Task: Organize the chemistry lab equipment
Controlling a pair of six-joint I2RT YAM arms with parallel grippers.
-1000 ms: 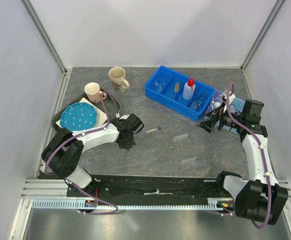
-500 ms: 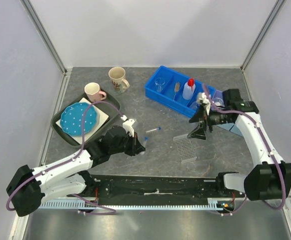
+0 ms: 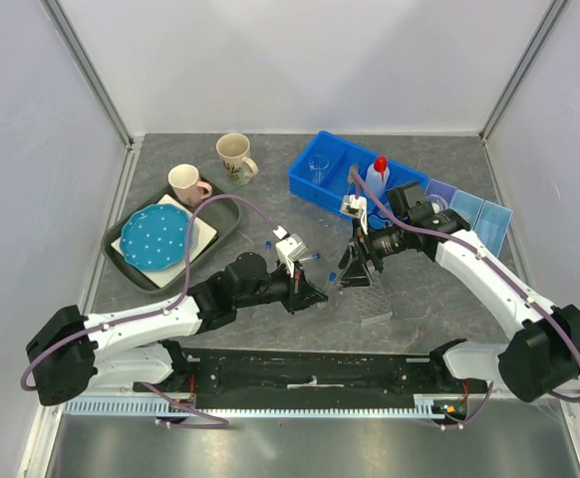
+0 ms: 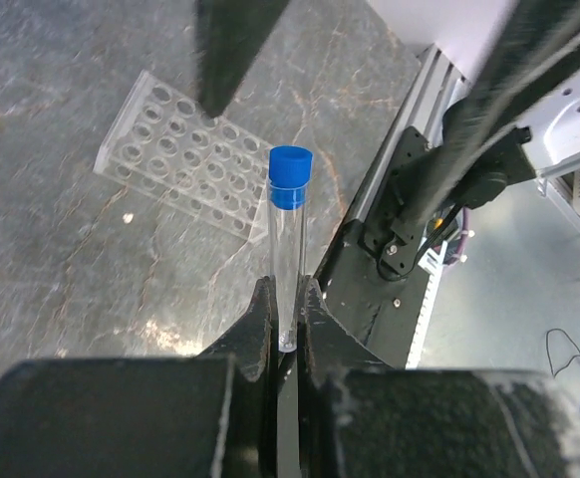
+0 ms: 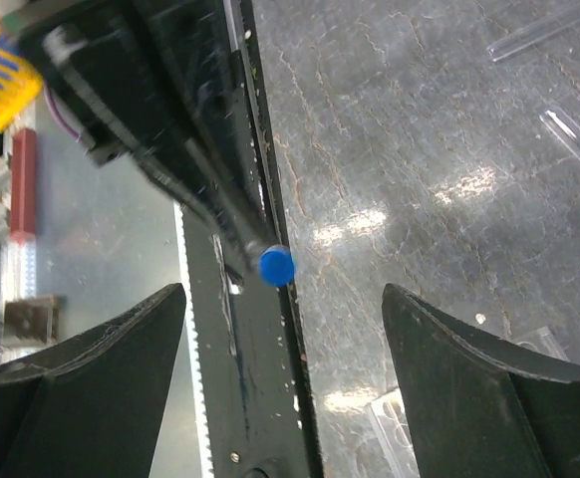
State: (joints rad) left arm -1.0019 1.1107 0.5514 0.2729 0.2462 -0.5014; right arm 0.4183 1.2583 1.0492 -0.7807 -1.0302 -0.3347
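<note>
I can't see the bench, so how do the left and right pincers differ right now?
The left pincer is shut on a blue-capped tube; the right pincer is open and holds nothing. The left pincer points right; the right pincer points left, at the tube's cap. Both are close to the clear rack.

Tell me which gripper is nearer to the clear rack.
Right. The right gripper hangs over the far end of the rack; the left gripper, holding a tube, is off to its left.

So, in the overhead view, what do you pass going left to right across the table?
Blue dotted plate → beige mug → left gripper, shut on a blue-capped tube → white squeeze bottle → pale blue tray.
</note>
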